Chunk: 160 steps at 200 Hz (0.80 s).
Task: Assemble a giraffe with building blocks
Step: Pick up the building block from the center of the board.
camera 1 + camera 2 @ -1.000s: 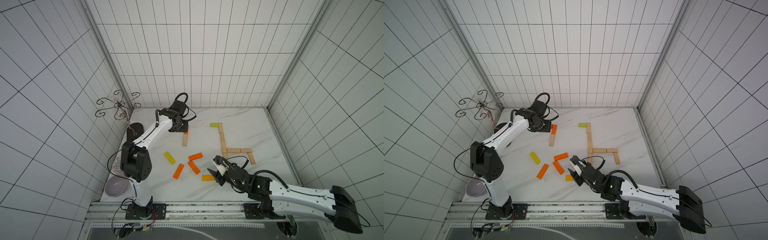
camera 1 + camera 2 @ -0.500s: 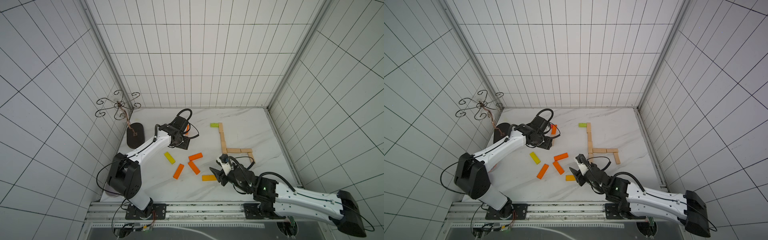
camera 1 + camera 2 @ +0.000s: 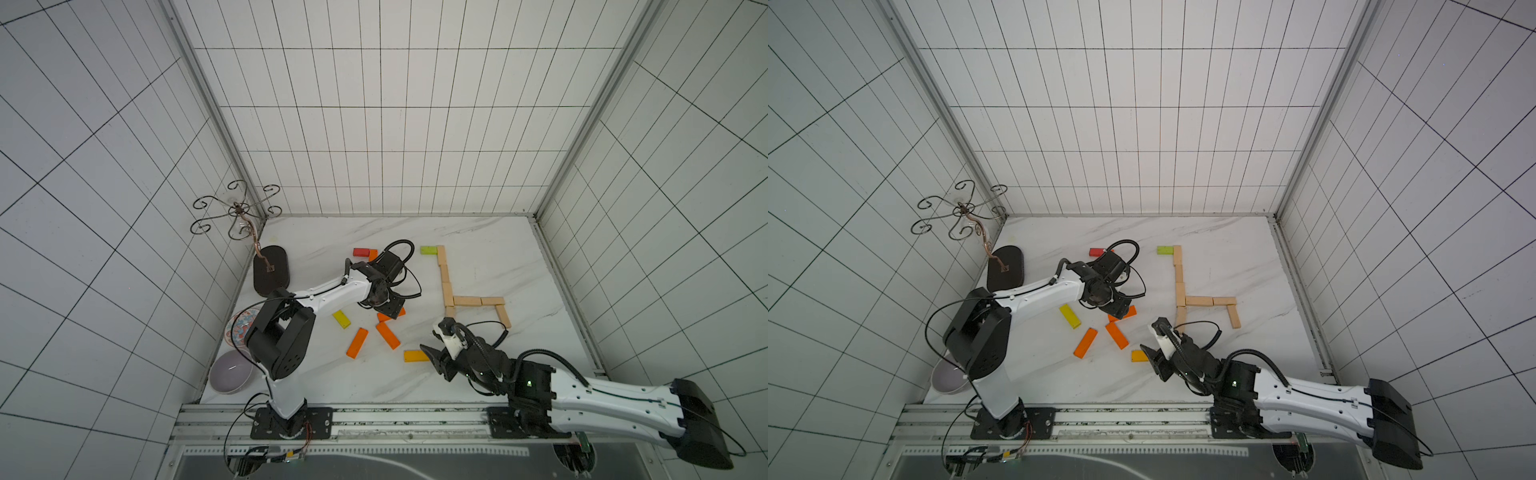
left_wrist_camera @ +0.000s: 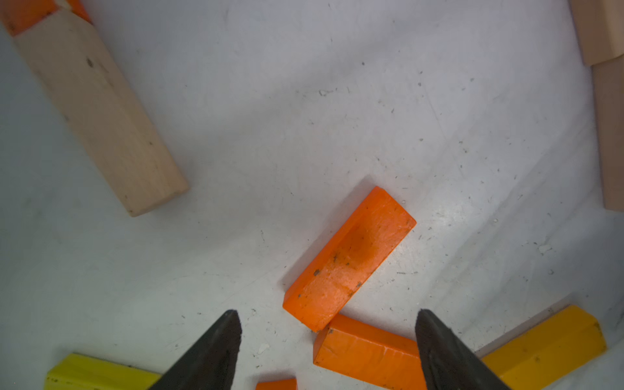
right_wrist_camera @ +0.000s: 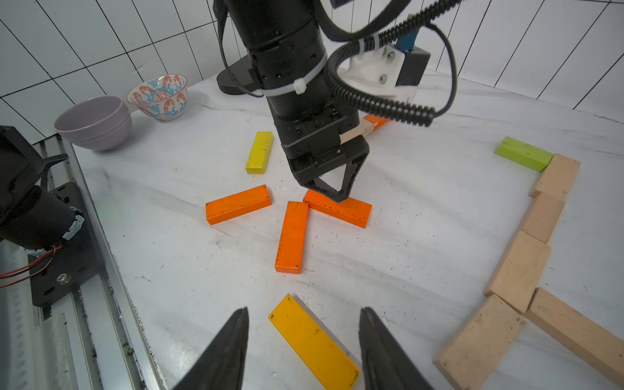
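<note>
Pale wood building blocks (image 3: 445, 276) lie in a neck-and-body line with a lime green block (image 3: 428, 249) at its far end. Three orange blocks (image 3: 387, 335) lie loose mid-table beside a yellow one (image 3: 341, 319). My left gripper (image 3: 388, 309) stands open, pointing down, its tips low over an orange block (image 4: 368, 358) that lies between the jaws in the left wrist view. My right gripper (image 5: 304, 310) is open, low near the table front, its jaws on either side of an amber-yellow block (image 5: 314, 341) without touching it. A red block (image 3: 360, 252) lies at the back.
A dark oval stand base (image 3: 271, 270) with a wire top stands at the back left. A patterned bowl (image 5: 158, 96) and a lilac bowl (image 5: 94, 121) sit at the left edge. A loose pale block (image 4: 101, 114) lies behind the left gripper. Tiled walls enclose three sides.
My left arm has swung from the back of the table forward to the orange blocks, and its jaws have spread wider. The right gripper has drawn slightly toward the front edge.
</note>
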Available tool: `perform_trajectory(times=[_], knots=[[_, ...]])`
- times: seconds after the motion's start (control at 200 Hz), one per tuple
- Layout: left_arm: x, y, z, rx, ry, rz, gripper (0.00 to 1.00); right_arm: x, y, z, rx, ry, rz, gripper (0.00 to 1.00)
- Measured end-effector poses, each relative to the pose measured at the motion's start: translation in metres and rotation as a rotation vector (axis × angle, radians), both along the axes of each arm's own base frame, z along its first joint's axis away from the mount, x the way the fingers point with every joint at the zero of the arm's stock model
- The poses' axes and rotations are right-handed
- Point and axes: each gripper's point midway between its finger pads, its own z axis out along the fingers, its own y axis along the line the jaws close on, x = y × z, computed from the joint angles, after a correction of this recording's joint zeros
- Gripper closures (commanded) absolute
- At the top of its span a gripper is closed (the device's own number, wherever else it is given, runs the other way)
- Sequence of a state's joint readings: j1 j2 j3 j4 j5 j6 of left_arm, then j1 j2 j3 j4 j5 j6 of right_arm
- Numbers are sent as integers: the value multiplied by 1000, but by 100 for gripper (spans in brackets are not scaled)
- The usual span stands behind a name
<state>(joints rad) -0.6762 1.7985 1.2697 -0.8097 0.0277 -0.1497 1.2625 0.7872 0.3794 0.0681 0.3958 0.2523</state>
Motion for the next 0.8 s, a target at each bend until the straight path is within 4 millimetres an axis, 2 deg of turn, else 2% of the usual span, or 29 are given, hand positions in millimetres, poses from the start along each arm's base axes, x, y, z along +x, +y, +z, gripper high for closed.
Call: perform_trajectory(times=[0.12, 0.3, 0.425, 0.66, 0.8], knots=[[-1, -4, -10, 16, 16, -20, 17, 0, 0, 0, 1, 0, -4, 46], [3, -10, -15, 23, 16, -40, 17, 0, -1, -1, 2, 3, -5, 46], [7, -13, -23, 31, 23, -48, 20, 0, 0, -1, 3, 3, -6, 46], [5, -11, -40, 58, 51, -54, 37, 1, 0, 0, 6, 1, -9, 46], [7, -10, -40, 66, 42, -43, 55, 1, 1, -1, 6, 1, -11, 46]])
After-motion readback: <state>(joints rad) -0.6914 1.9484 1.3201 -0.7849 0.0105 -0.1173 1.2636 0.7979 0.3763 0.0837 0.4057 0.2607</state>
